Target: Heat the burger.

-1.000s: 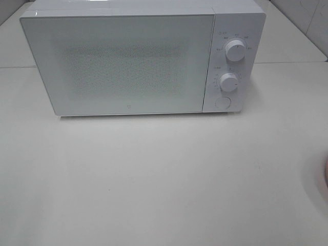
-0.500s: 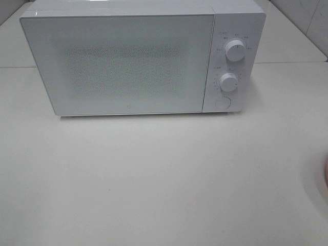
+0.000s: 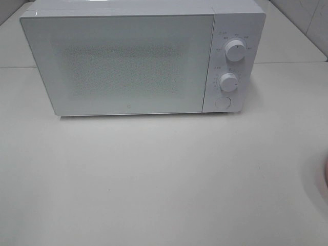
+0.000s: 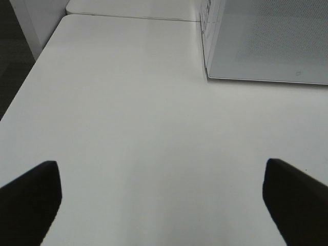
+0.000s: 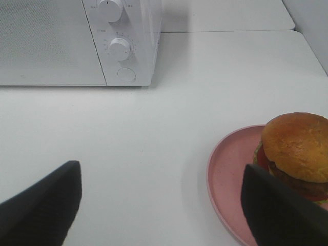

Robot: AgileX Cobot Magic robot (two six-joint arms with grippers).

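Observation:
The burger, with its orange-tan bun and red and brown layers, sits on a round pink plate on the white table. My right gripper hovers open just short of it, and one dark finger overlaps the plate's near rim. Nothing is between its fingers. The white microwave stands at the back with its door shut. My left gripper hangs open over bare table near the microwave's left front corner. In the exterior high view neither gripper shows, and only a pink sliver of the plate does.
On the microwave's right panel are two round knobs and a round button. The white table stretches in front of it. A seam between table tops runs behind the microwave.

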